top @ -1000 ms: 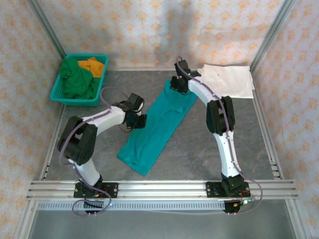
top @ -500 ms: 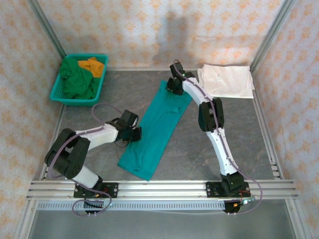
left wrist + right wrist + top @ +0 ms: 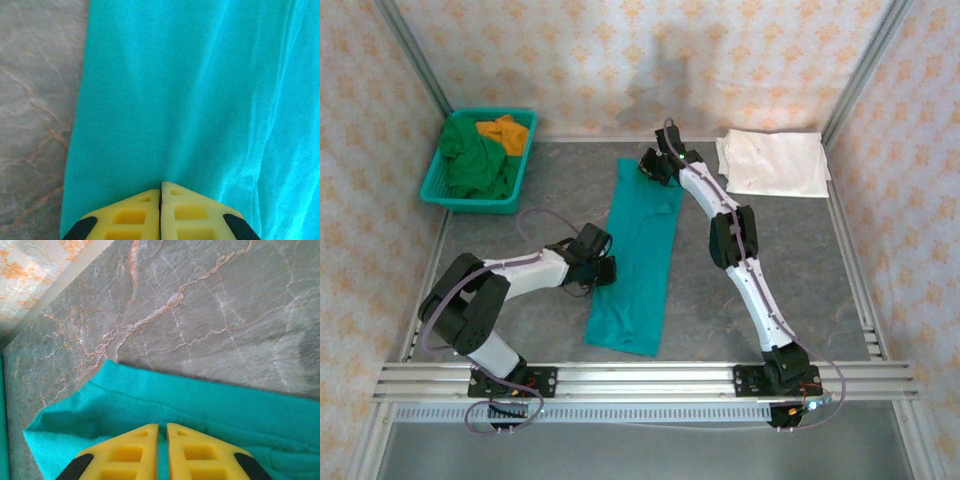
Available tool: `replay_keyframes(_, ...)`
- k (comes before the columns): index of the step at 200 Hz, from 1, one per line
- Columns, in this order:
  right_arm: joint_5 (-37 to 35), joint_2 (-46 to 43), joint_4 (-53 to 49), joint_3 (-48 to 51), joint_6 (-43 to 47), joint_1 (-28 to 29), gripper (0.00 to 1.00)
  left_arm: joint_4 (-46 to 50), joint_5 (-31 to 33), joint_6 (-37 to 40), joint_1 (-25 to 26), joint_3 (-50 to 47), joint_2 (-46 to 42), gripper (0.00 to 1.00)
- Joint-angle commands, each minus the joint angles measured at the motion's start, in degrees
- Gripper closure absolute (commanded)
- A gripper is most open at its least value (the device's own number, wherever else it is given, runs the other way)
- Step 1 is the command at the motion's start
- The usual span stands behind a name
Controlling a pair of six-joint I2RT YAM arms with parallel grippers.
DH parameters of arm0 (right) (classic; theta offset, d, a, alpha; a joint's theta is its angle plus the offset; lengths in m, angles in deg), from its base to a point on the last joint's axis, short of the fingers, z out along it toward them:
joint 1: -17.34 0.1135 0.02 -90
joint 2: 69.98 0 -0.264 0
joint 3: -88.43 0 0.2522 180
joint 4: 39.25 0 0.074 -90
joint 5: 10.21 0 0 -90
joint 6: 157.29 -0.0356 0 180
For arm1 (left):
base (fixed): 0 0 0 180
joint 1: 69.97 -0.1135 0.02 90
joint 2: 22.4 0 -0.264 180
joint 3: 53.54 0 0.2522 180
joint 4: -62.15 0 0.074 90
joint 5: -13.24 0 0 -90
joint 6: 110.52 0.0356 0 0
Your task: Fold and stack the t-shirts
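Broadly, the grey marbled table (image 3: 520,320) spreads from the near rail (image 3: 640,380) to the patterned wall (image 3: 620,60).

On it the teal t-shirt (image 3: 638,260) lies folded into a long narrow strip, roughly at the middle of the table. It runs from the far centre towards the near edge and leans slightly to the right at its far end.

The right arm (image 3: 750,280) reaches far forward and bends left over the strip's far end. The left arm (image 3: 525,272) lies low, doubled back on itself, with its wrist at the strip's left edge about halfway along.

The white t-shirt (image 3: 772,163) lies flat in the far right corner, apart from the teal one.

In the far left corner stands a teal plastic basket (image 3: 435,180). A bunched dark green t-shirt (image 3: 472,165) takes up most of it, and an orange t-shirt (image 3: 505,132) sits at its far side.

The left gripper (image 3: 603,270) rests at the left side of the teal cloth. Its wrist view shows the yellow fingers (image 3: 130,215) pressed together, with creases in the teal fabric running out from their tips, so it is pinching the shirt. Bare table lies to the left of the cloth edge.

The right gripper (image 3: 650,168) sits on the strip's far end. In its wrist view the fingers (image 3: 197,450) are nearly together, with only a thin slit between them. They are poised over the teal shirt just inside its hemmed edge, and bare marble lies beyond.
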Motion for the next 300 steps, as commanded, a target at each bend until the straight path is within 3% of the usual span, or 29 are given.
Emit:
replay_keyframes(1, -3.66, -11.45, -4.06, 5.74, 4.72, -0.22, 0.87, 5.07, 2.66, -1.66, 0.6, -0.75, -2.13, 0.89)
replay_keyframes(13, -7.14, -17.29, -6.11, 12.9, 6.76, 0.1, 0.87, 5.62, 3.98, -1.64, 0.65, -1.3, -4.48, 0.81)
replay_keyframes(32, -13.03, -24.41, -8.77, 23.58, 8.52, 0.45, 0.87, 5.97, 5.67, -0.31, 0.64, -1.29, -8.4, 0.77)
replay_keyframes(45, -15.81, -27.68, -9.27, 29.98, 9.83, 0.74, 0.87, 6.35, 7.07, 1.05, 0.61, -0.64, -10.73, 0.62)
replay_keyframes(69, -18.96, -29.54, -9.01, 36.88, 11.17, 1.72, 0.88, 4.71, 9.59, 3.92, 0.1, 0.0, -13.67, 0.48)
replay_keyframes(89, -17.9, -28.59, -8.0, 38.34, 11.28, 2.28, 0.9, 2.12, 8.95, 5.27, -1.75, -0.01, -14.71, 0.47)
replay_keyframes(124, -16.88, -25.02, -7.86, 36.24, 11.16, 2.96, 0.91, -1.64, 7.61, 6.73, -5.06, -0.44, -15.21, 0.47)
replay_keyframes(176, -19.31, -17.34, -8.77, 29.74, 9.44, 3.1, 0.93, -1.38, 10.6, 9.02, -7.63, -0.2, -12.53, 0.47)
replay_keyframes(203, -19.55, -9.24, -10.64, 19.84, 6.0, 2.64, 0.93, -2.01, 11.29, 8.67, -9.8, 0.68, -10.28, 0.47)
replay_keyframes(240, -16.39, 3.31, -12.49, -2.05, 0.34, 0.62, 0.93, -1.2, 10.4, 10.09, -12.37, 6.2, -5.11, 0.47)
replay_keyframes(268, -13.79, 1.19, -5.03, -1.59, -0.99, 0.04, 0.87, -0.57, 9.79, 11.81, -13.15, 10.83, -1.7, 0.45)
replay_keyframes(300, -7.51, -5.94, -5.75, -0.72, 0.15, 0.07, 0.78, 1.08, 8.38, 12.12, -13.23, 13.33, -1.82, 0.43)
